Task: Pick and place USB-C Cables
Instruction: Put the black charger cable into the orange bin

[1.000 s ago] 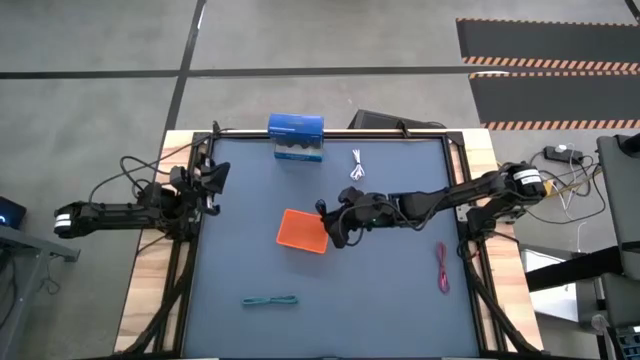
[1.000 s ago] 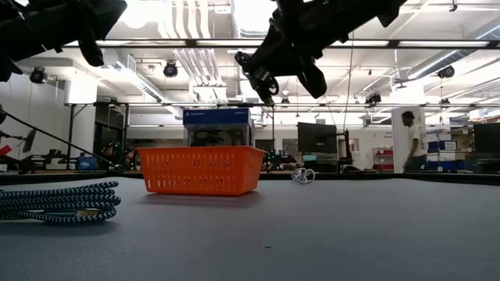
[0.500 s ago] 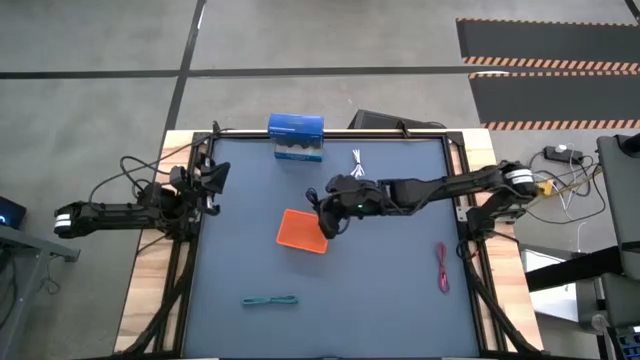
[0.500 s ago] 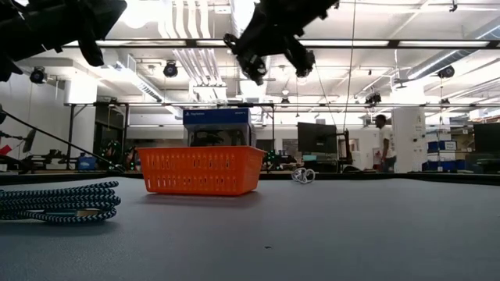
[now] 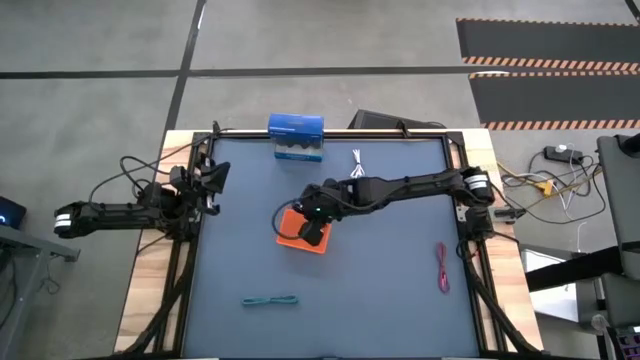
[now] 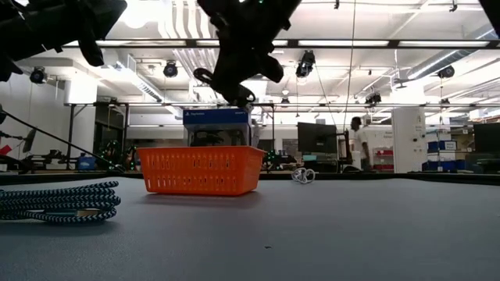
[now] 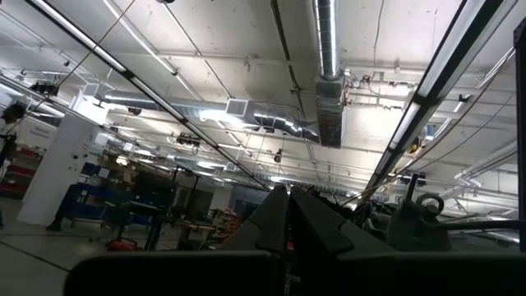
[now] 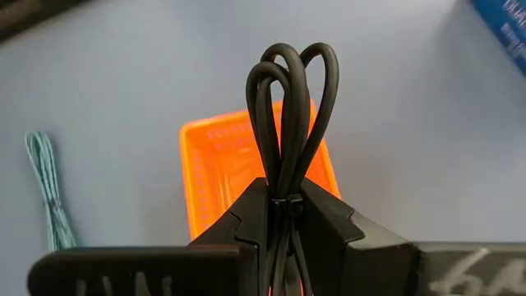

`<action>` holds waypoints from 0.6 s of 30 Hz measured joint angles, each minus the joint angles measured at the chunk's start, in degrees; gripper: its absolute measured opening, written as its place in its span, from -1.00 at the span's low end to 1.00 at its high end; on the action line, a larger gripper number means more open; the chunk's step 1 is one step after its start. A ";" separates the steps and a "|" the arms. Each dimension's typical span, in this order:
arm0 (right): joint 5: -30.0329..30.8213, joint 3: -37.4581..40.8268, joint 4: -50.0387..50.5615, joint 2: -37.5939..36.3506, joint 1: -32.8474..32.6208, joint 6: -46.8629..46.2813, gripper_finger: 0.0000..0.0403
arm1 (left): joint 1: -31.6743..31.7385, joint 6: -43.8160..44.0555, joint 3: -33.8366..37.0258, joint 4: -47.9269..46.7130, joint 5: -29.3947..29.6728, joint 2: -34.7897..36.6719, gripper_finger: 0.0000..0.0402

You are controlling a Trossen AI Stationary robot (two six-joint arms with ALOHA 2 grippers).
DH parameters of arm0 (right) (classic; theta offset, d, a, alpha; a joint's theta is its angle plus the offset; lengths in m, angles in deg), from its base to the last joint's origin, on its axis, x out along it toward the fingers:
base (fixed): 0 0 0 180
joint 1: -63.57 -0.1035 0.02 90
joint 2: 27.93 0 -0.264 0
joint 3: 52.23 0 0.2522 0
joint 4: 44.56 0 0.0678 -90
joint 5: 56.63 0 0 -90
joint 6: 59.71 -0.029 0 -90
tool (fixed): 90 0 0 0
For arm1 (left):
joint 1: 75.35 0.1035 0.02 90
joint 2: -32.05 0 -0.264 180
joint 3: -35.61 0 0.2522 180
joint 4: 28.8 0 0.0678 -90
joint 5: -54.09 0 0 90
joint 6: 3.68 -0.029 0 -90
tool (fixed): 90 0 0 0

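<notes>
Now, right gripper (image 8: 283, 215): fingers clamped on the black cable (image 8: 289, 115), hanging above the orange tray (image 5: 292, 231).
Left gripper (image 5: 212, 178): at the table's left edge, fingers shut.
Other cables: white (image 5: 357, 165), red (image 5: 441, 268), teal (image 5: 270, 300) lie on the table.

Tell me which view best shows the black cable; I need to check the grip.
The right wrist view: the black USB-C cable stands looped between the right gripper fingers, over the orange tray. The low view shows only a dark loop under the gripper. The high view shows it as a loop over the tray; the left wrist view misses it.
</notes>
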 joint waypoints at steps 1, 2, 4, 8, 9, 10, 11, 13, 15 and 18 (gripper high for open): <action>-0.78 -1.08 1.41 0.45 0.10 0.06 -0.79 | 0.00 -0.02 0.01 0.00 0.00 -0.02 -1.00; -1.85 -2.00 2.37 1.10 0.18 0.07 -0.79 | 0.01 -0.01 -0.01 0.00 0.00 -0.02 -1.00; -4.61 -3.36 3.06 1.98 0.43 0.09 -0.79 | 0.00 0.02 0.00 0.00 0.00 0.06 -1.00; -8.84 -4.78 3.28 4.80 0.43 0.64 -0.79 | 0.00 0.04 -0.01 -0.10 -0.02 0.26 -1.00; -9.90 -5.15 3.36 5.66 0.41 0.96 -0.79 | 0.02 0.04 -0.01 0.01 -0.02 0.24 -1.00; -10.66 -5.59 3.44 6.46 0.41 1.32 -0.79 | 0.00 0.04 -0.01 0.01 -0.02 0.22 -1.00; -11.40 -5.99 3.35 7.26 0.41 1.86 -0.79 | 0.00 0.04 -0.01 -0.06 -0.04 0.24 -1.00; -11.89 -6.80 3.51 8.82 0.41 2.46 -0.79 | 0.02 0.07 -0.01 -0.02 -0.04 0.26 -1.00; -12.08 -7.84 3.59 10.37 0.42 2.97 -0.79 | 0.01 0.07 -0.01 -0.02 -0.03 0.28 -1.00; -12.72 -9.60 3.93 11.94 0.81 3.65 -0.79 | 0.02 0.09 -0.01 -0.02 -0.03 0.27 -1.00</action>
